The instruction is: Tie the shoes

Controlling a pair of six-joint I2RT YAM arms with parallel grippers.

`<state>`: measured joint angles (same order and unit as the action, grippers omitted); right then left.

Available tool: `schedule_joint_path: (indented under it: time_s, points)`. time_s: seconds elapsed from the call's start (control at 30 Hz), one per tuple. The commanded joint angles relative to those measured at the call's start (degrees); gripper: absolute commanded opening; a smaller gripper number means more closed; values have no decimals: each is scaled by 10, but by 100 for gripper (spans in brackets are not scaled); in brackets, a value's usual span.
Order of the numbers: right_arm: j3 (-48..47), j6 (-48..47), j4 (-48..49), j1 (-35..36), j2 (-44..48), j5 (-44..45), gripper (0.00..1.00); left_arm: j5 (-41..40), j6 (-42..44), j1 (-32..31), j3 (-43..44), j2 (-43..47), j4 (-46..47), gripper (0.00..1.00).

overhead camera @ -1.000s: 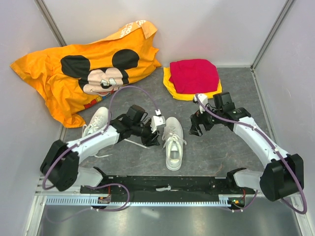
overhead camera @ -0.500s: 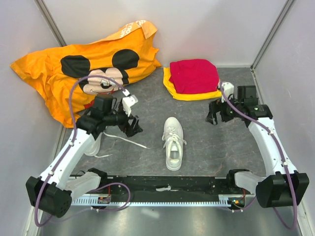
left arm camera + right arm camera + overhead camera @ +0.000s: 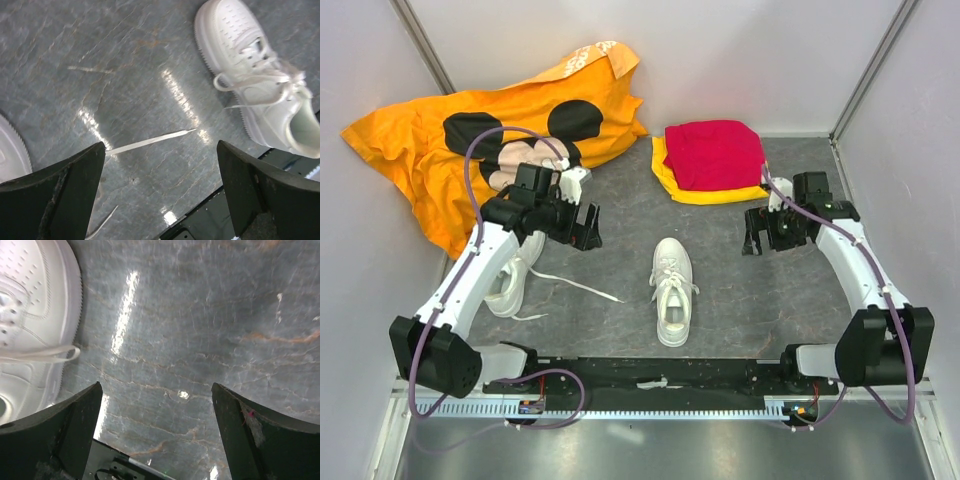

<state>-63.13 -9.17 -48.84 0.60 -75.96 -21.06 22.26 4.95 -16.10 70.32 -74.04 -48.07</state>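
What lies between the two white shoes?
A loose white lace from the left shoe stretches across otherwise bare grey table toward the other shoe, seen in the top view.

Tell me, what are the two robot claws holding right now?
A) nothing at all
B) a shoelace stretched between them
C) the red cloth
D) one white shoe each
A: the left gripper and the right gripper both hang wide open above the grey table, with nothing between the jaws.
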Motion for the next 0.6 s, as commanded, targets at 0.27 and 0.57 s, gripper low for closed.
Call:
schedule_joint_path:
  time_s: [0.27,0.57]
  points:
    - [103,-24,73,116,128,109,98,-106,-22,3,-151,100,34,99]
    - [103,-28,66,130,203,106,98,-150,-22,7,-163,164,23,99]
